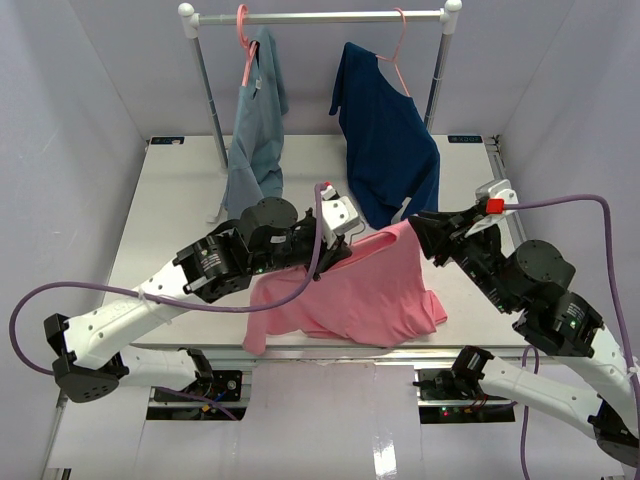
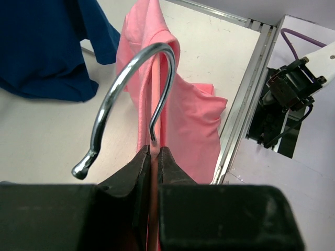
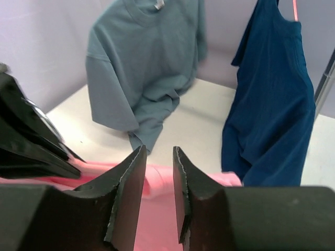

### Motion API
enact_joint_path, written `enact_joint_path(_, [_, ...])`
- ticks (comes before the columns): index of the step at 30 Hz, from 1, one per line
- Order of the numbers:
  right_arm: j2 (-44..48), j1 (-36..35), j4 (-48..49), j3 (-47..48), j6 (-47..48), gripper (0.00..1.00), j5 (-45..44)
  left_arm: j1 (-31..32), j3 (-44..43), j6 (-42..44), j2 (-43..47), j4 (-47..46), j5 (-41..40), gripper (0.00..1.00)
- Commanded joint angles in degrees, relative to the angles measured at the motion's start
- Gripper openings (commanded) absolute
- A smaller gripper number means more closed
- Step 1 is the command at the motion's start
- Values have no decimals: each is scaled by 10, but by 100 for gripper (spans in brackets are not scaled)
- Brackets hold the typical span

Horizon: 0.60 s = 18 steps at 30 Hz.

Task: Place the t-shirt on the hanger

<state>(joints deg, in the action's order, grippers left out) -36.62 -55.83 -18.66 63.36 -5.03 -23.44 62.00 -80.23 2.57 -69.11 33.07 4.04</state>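
Note:
The salmon-pink t-shirt (image 1: pixel 360 285) hangs draped at the table's front middle, lifted at its collar. My left gripper (image 1: pixel 335 250) is shut on the neck of the pink hanger (image 2: pixel 157 89). Its metal hook (image 2: pixel 133 73) curves up in front of the jaws in the left wrist view. The hanger's arms are hidden inside the shirt (image 2: pixel 193 120). My right gripper (image 1: pixel 418 228) is at the shirt's right shoulder. In the right wrist view its jaws (image 3: pixel 159 151) stand slightly apart with nothing between them, and the pink cloth (image 3: pixel 159 180) lies just below.
A rack rail (image 1: pixel 320 17) at the back carries a grey-blue shirt (image 1: pixel 258 130) and a navy shirt (image 1: pixel 385 150) on like hangers, and both hems reach the table (image 1: pixel 160 210). The table's metal front edge (image 2: pixel 238 120) runs just in front of the pink shirt.

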Motion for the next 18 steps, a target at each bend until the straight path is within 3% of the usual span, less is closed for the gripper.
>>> enact_joint_path(1, [0, -1, -9, -17, -21, 32, -33, 1, 1, 2, 48, -11, -25, 0])
enact_joint_path(8, [14, 0, -9, -39, 17, 35, -14, 1, 4, 21, 89, 21, 17, 0])
enact_joint_path(15, [104, 0, -43, -66, 92, 36, 113, 1, -39, 43, 136, 106, 55, 0])
enact_joint_path(18, [146, 0, -59, -64, 102, 30, 165, 1, -51, 50, 153, 129, 66, 0])
